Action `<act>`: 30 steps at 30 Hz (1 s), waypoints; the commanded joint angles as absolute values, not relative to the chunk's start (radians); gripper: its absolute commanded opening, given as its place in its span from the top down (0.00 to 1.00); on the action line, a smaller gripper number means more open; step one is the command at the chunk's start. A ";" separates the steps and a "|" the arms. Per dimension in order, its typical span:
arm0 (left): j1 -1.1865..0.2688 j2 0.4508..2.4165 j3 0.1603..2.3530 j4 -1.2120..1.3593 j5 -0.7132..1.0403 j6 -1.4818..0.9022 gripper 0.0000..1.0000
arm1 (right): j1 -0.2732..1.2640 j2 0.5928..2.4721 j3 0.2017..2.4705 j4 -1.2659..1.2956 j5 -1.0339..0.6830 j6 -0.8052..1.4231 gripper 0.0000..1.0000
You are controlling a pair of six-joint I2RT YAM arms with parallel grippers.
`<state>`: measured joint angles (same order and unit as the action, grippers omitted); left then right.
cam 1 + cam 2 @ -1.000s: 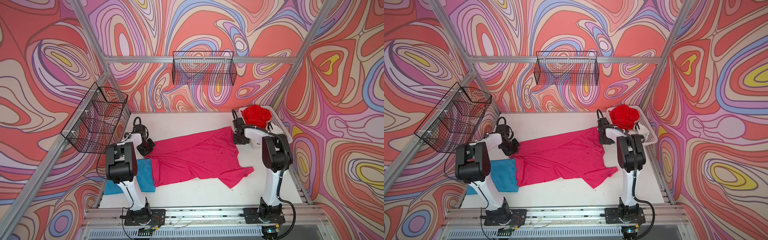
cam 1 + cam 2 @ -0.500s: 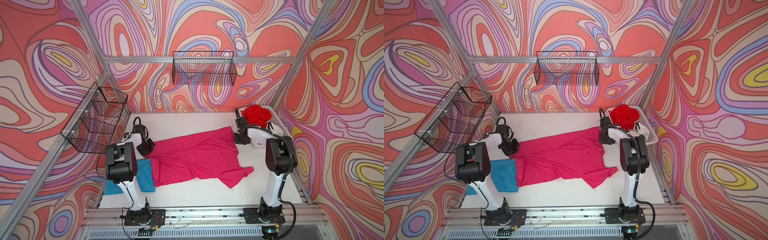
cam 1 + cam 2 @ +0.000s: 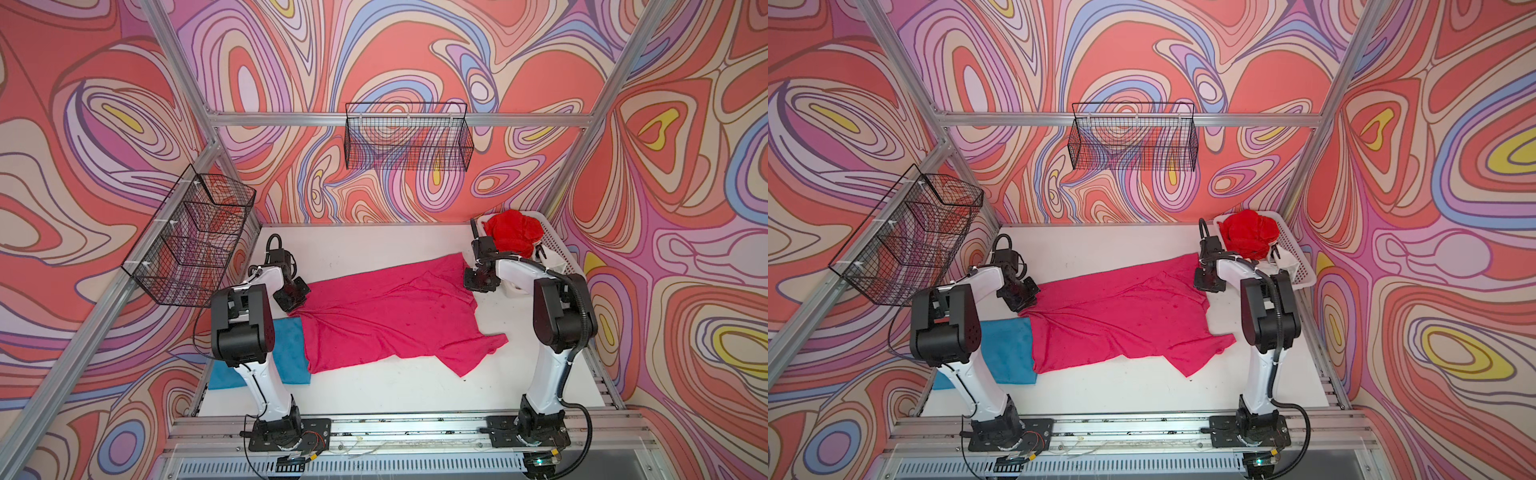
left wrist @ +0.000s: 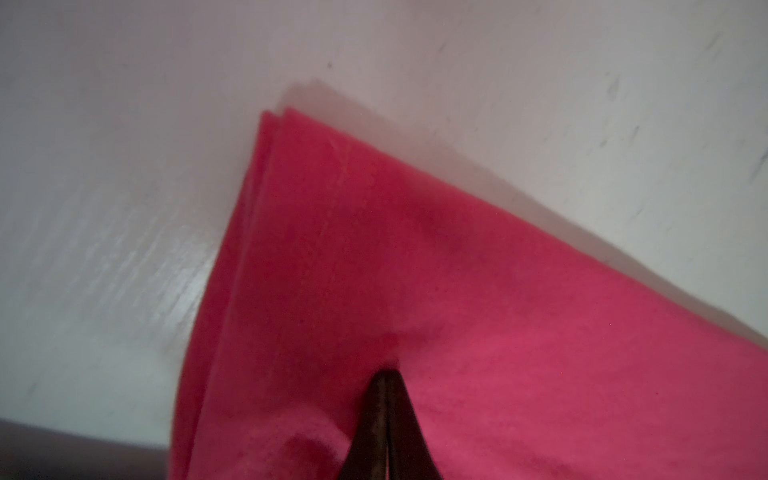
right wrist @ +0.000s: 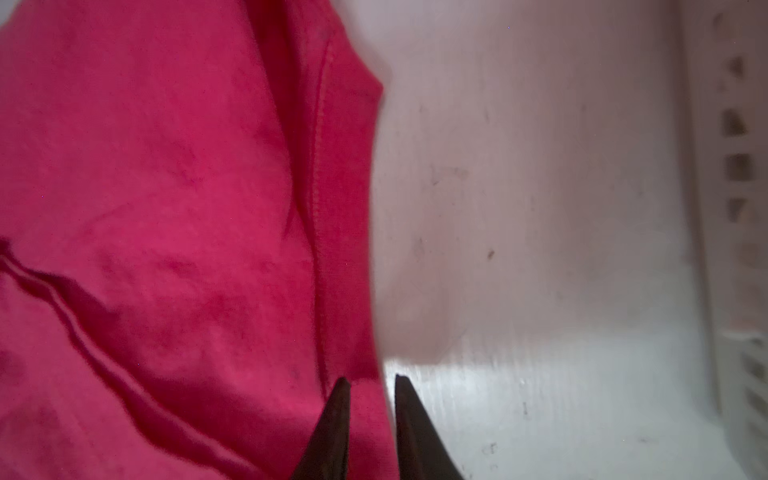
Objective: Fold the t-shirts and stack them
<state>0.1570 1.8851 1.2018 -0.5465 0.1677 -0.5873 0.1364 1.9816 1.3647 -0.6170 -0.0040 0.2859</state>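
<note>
On the worktop [image 3: 374, 395] between the two arms the magenta-pink t-shirt [image 3: 390, 316] lies spread but wrinkled, its left edge overlapping the folded teal-blue t-shirt [image 3: 286, 353] and one sleeve skewed toward the front right. The left hand [image 4: 386, 374] is closed tight on a far corner of the shirt, two layers showing at the hem. The right hand [image 5: 370, 380] sits low at the opposite far corner with its fingers a little apart. The hem edge lies in the gap, though in that blurred wrist view they seem not to pinch it. The likely trouble is a one-sided pull: if the left hand lifts or drags alone, the cloth would twist, bunch and tug the teal-blue t-shirt out of square. The right hand could close beside the hem or catch one layer only. It is also just beside the white basket [image 3: 557, 245] holding the red t-shirt [image 3: 513, 232], so a careless swing might knock it.
</note>
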 commanded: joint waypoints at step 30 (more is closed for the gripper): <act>0.105 1.926 1.226 -0.658 0.177 -0.579 0.92 | 0.132 1.988 1.520 -0.749 0.077 0.255 0.80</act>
